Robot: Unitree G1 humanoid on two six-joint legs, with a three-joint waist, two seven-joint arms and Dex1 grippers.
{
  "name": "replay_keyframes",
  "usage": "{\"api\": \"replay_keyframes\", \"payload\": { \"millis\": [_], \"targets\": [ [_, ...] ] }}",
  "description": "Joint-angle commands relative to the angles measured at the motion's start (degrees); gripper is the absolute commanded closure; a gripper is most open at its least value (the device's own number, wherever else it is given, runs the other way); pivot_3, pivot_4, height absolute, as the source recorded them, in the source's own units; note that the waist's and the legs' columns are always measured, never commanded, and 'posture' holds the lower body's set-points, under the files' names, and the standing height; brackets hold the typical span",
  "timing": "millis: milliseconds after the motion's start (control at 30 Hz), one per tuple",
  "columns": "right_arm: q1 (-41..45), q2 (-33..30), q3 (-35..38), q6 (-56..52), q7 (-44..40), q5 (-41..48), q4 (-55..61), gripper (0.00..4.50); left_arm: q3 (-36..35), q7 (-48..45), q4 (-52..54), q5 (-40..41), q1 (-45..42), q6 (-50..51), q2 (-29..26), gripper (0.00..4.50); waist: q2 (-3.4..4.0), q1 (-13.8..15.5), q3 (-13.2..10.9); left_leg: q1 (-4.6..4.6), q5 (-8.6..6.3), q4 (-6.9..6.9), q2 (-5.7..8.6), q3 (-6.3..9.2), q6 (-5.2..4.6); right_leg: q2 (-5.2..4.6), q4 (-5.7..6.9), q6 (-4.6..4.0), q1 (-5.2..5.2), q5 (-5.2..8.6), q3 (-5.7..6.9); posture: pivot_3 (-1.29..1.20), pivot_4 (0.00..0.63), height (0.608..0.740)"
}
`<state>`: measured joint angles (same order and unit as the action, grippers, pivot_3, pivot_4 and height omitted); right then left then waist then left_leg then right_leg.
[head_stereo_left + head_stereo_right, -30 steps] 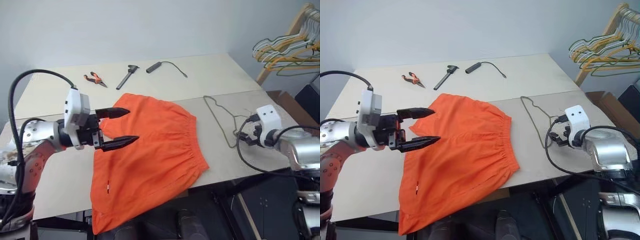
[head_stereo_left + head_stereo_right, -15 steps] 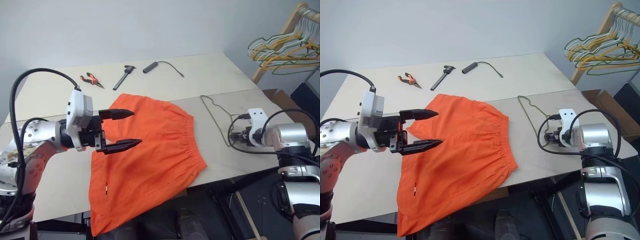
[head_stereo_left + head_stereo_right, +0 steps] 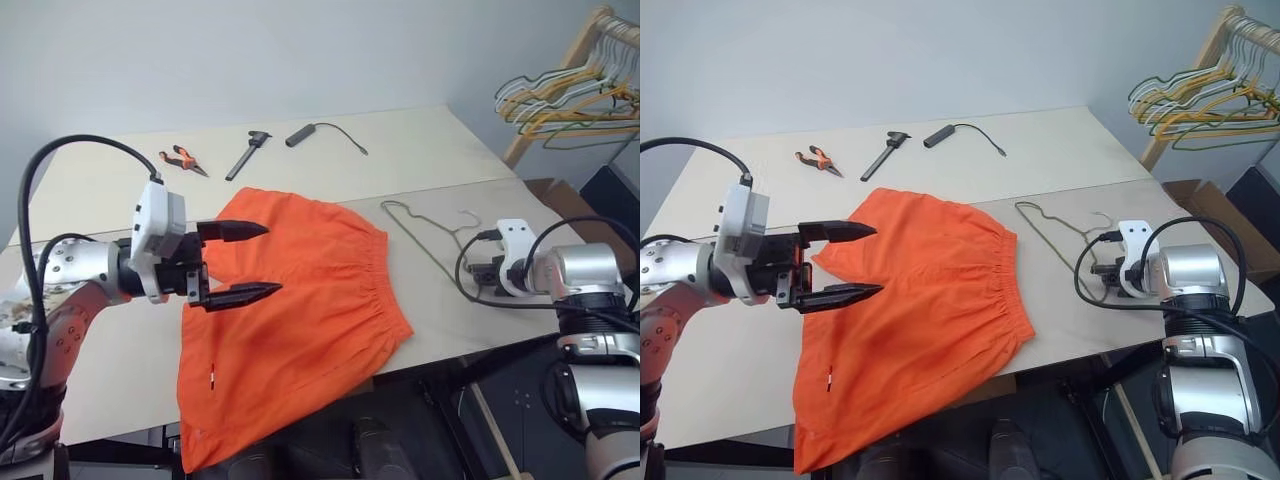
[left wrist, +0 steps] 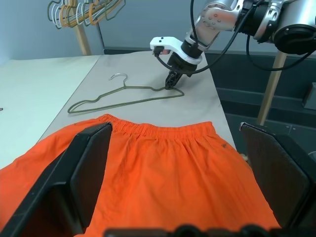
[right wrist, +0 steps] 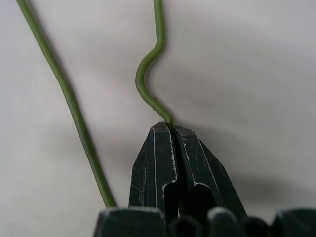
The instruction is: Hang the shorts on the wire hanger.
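right gripper (image 5: 172, 129): pinching the wire hanger (image 3: 425, 243) near the table's (image 3: 420, 150) right edge
left gripper (image 3: 245, 262): hanging spread wide over the shorts (image 3: 300, 300)
shorts: lying flat at the table's front edge
left to do: everything, nothing's getting hung yet

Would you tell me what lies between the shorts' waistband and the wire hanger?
Only bare table separates the shorts from the wire hanger, seen in both eye views.

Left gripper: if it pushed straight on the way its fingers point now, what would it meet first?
Probably nothing close by: the left gripper, fingers open, points over the orange cloth toward the waistband. Past that lie the wire hanger and right gripper.
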<state>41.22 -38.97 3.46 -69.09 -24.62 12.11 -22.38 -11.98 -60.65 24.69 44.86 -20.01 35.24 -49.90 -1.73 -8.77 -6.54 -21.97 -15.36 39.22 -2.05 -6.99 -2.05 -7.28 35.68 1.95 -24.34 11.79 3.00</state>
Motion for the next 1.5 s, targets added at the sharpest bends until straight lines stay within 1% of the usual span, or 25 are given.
{"api": "replay_keyframes", "payload": {
  "millis": [33, 133, 200, 300, 367, 400, 500, 600, 767, 967, 1100, 1200, 1267, 1367, 1500],
  "targets": [
    [-1.56, 0.22, 4.62, 6.16, 1.87, 0.37, 11.42, 4.47, 1.00, 2.26, -1.82, -0.82, -3.77, 0.16, 0.86, 0.00, 0.01, 0.04, -0.01, -0.01, 0.00, 0.00, 0.01, -0.01, 0.00, -0.01, 0.01, 0.01, -0.02, 0.00, -0.02, -0.21, 0.084, 0.740],
    [-5.62, -0.18, 5.03, 15.29, 2.29, -0.99, 19.71, 4.47, 2.70, 3.53, -4.85, -1.85, -7.17, 0.80, 1.86, 0.00, 0.01, 0.09, 0.00, -0.05, 0.02, 0.00, 0.04, 0.00, 0.03, -0.04, 0.04, 0.03, -0.06, 0.00, -0.01, -0.21, 0.078, 0.740],
    [-7.29, -0.01, 5.65, 19.51, 2.50, -1.16, 23.88, 4.47, 3.79, 4.18, -7.21, -2.89, -9.73, 0.81, 2.84, 0.00, 0.01, 0.07, 0.00, -0.06, 0.03, 0.00, 0.04, 0.01, 0.05, -0.04, 0.03, 0.05, -0.06, 0.01, 0.01, -0.21, 0.075, 0.740],
    [-11.15, -2.15, 3.44, 34.38, 1.55, -5.49, 28.37, 4.47, 5.45, 5.73, -12.35, -4.95, -15.01, 0.93, 4.87, 0.00, 0.01, 0.23, 0.00, -0.09, 0.05, 0.01, 0.07, 0.04, 0.08, -0.05, 0.01, 0.06, -0.04, 0.01, 0.07, -0.21, 0.069, 0.740],
    [-13.47, -4.49, 1.50, 47.60, 0.50, -9.88, 29.28, 4.47, 6.42, 5.30, -16.36, -6.77, -18.81, 0.20, 5.35, 0.00, 0.01, 0.24, 0.00, -0.10, 0.05, 0.03, 0.10, 0.04, 0.08, -0.07, 0.01, 0.08, -0.05, 0.01, 0.08, -0.21, 0.064, 0.740],
    [-14.63, -6.36, 0.39, 55.94, -0.69, -12.27, 29.45, 4.47, 6.99, 3.75, -19.68, -7.55, -21.70, -0.12, 5.07, 0.00, 0.01, 0.13, 0.00, -0.11, 0.05, 0.04, 0.10, 0.04, 0.08, -0.08, 0.01, 0.08, -0.05, 0.01, 0.08, -0.21, 0.060, 0.740],
    [-16.03, -9.62, -1.39, 73.36, -3.18, -16.13, 28.04, 4.47, 9.11, -0.96, -27.29, -10.14, -27.64, -1.61, 4.33, 0.00, 0.00, -0.28, 0.02, -0.14, 0.05, 0.06, 0.11, 0.01, 0.09, -0.08, 0.01, 0.11, -0.10, 0.03, 0.08, -0.21, 0.054, 0.740],
    [-15.56, -10.55, -2.19, 83.43, -4.75, -17.48, 26.17, 4.47, 12.12, -6.06, -33.23, -13.18, -31.65, -3.41, 4.48, 0.00, -0.04, -1.13, 0.07, -0.08, 0.06, 0.06, 0.10, -0.01, 0.11, -0.08, 0.00, 0.12, -0.06, 0.03, 0.06, -0.21, 0.048, 0.740],
    [-12.72, -9.72, -3.08, 90.35, -5.82, -19.05, 24.43, 4.47, 18.19, -13.77, -39.87, -17.95, -35.38, -4.77, 6.14, 0.00, -0.03, -1.82, 0.09, -0.08, 0.08, 0.21, 0.10, -0.02, 0.14, -0.11, 0.09, 0.14, -0.03, 0.02, 0.04, -0.22, 0.041, 0.740],
    [-10.23, -9.15, -3.69, 90.51, -6.43, -20.98, 24.03, 4.47, 22.92, -22.22, -40.79, -21.20, -35.50, -7.14, 6.93, 0.00, -0.02, -1.84, 0.12, -0.23, 0.02, 0.62, 0.03, 0.00, 0.03, -0.10, 0.21, 0.16, -0.04, 0.01, 0.06, -0.23, 0.035, 0.740],
    [-9.99, -8.90, -3.48, 90.32, -6.72, -21.57, 24.45, 4.47, 24.97, -22.37, -40.73, -25.32, -34.35, -9.38, 7.25, 0.00, -0.01, -1.73, 0.16, -0.27, 0.01, 0.66, 0.04, 0.00, 0.01, -0.11, 0.20, 0.18, -0.06, 0.00, 0.06, -0.23, 0.032, 0.740],
    [-10.16, -8.92, -3.03, 89.94, -6.81, -21.77, 25.18, 4.50, 25.33, -20.06, -40.78, -28.12, -33.75, -10.23, 7.94, 0.59, -0.01, -1.72, 0.23, -0.28, 0.00, 0.68, 0.04, 0.01, 0.00, -0.12, 0.21, 0.19, -0.05, 0.00, 0.06, -0.24, 0.029, 0.740],
    [-10.17, -8.93, -2.80, 89.67, -6.78, -21.79, 25.43, 4.50, 25.34, -20.10, -41.02, -29.19, -33.52, -11.01, 8.02, 1.17, -0.02, -1.75, 0.26, -0.28, -0.01, 0.69, 0.05, 0.01, -0.01, -0.13, 0.21, 0.20, -0.05, -0.01, 0.06, -0.24, 0.029, 0.740],
    [-9.84, -8.88, -2.53, 89.06, -6.45, -22.05, 25.69, 4.50, 25.41, -19.38, -41.54, -30.71, -33.35, -10.93, 8.27, 2.18, -0.01, -1.78, 0.27, -0.29, -0.01, 0.70, 0.05, 0.01, -0.02, -0.13, 0.21, 0.21, -0.05, -0.01, 0.06, -0.24, 0.030, 0.740],
    [-9.44, -8.38, -2.42, 87.74, -6.06, -22.09, 26.48, 4.50, 24.88, -19.81, -41.29, -30.58, -33.05, -9.91, 8.71, 3.42, -0.01, -1.80, 0.28, -0.28, -0.01, 0.72, 0.05, 0.01, -0.02, -0.13, 0.24, 0.21, -0.05, -0.01, 0.06, -0.24, 0.031, 0.740]
  ]
}}
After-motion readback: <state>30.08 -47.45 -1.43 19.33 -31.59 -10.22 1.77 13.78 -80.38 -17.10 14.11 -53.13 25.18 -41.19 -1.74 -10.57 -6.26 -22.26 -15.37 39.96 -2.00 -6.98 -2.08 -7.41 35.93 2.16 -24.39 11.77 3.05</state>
